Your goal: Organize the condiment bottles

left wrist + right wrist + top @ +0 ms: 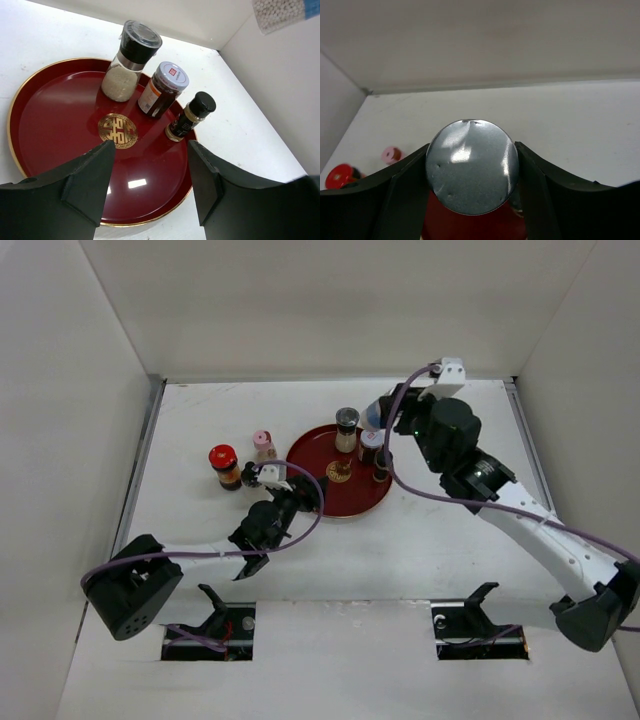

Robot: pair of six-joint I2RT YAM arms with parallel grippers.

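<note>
my right gripper (471,172) grips the silver-capped bottle (470,150) above the red tray's (310,455) far right rim, arm stretched forward. left gripper (150,152) gapes wide, empty, at the tray's left rim.

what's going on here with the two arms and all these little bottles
The arms seem to be gathering condiment bottles onto a round red tray. The right gripper is shut on a silver-capped bottle, held up by the tray's far right rim. The left gripper is open and empty over the tray's near left side. A grinder, a brown jar and a black-capped bottle stand on the tray. A red-capped jar and pink-capped shaker stand left of it.
</note>
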